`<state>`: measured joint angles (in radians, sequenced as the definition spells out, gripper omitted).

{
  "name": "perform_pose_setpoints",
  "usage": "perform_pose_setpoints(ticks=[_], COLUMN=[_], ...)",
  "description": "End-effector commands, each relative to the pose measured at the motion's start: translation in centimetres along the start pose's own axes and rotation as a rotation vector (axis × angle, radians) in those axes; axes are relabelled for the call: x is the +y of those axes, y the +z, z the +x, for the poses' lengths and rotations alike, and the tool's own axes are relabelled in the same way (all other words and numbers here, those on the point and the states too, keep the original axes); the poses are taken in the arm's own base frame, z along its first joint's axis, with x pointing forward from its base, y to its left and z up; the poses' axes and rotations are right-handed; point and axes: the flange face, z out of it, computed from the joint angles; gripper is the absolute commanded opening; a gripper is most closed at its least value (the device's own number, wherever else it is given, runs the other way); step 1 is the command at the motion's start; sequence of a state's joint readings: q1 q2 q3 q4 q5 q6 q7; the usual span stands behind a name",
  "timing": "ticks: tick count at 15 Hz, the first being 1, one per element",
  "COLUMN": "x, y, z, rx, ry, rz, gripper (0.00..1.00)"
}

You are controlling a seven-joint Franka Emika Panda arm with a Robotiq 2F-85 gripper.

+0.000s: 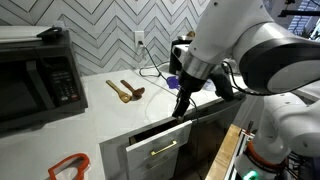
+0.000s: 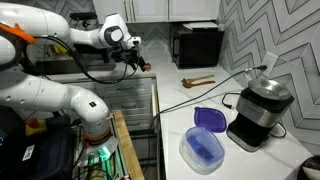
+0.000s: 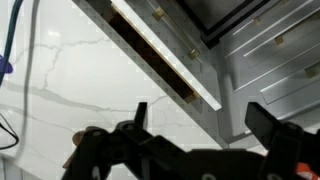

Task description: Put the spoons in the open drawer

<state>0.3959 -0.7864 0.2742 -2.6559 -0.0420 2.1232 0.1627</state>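
Two wooden spoons lie on the white counter in front of the tiled wall; they also show in an exterior view. The open drawer has a white front with a slim metal bar handle and is pulled out a little under the counter edge. In the wrist view it is a narrow dark gap with a wood rim. My gripper hangs over the counter edge just above the drawer, right of the spoons and apart from them. It shows in an exterior view and in the wrist view, open and empty.
A black microwave stands on the counter beside the spoons. A red-handled object lies at the counter's front. A black appliance and a blue-lidded container stand on the counter. The wood-edged cart my arm is mounted on stands below.
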Motion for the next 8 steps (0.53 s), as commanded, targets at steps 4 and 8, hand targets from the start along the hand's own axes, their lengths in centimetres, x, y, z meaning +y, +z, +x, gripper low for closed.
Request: perform_pose_setpoints(ticks=[4,8], x=[1.8,1.5], y=[-2.0,-2.2], z=[-3.2,-1.9], rx=[-0.049,-0.035], ry=[0.108,0.073], rz=[0.022,0.005], gripper=[1.00,1.00])
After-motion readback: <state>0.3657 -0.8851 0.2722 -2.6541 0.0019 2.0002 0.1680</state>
